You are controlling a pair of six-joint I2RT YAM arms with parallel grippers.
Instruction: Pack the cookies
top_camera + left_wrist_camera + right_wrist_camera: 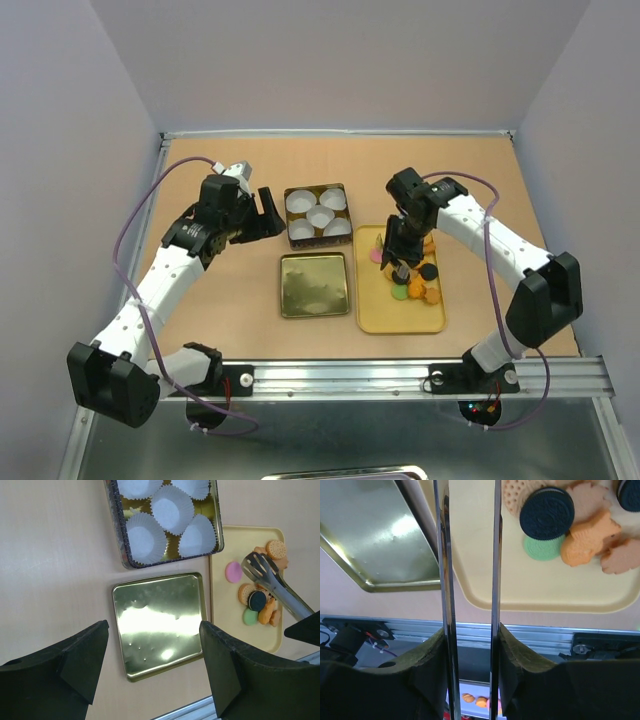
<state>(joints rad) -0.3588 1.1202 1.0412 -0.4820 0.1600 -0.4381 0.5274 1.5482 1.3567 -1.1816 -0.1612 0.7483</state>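
Cookies (418, 288): centre-right of frame, at tongs' (272, 585) tips.
Right gripper (470, 640): clamped on tongs, nearer.
Left gripper (155, 655): apart, empty.

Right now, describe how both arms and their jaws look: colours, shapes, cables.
The left arm and right arm match: white tubular link shells joined by bulky black joint housings. A thin purple cable loops loosely alongside each. The jaws are matte black and wedge-shaped.
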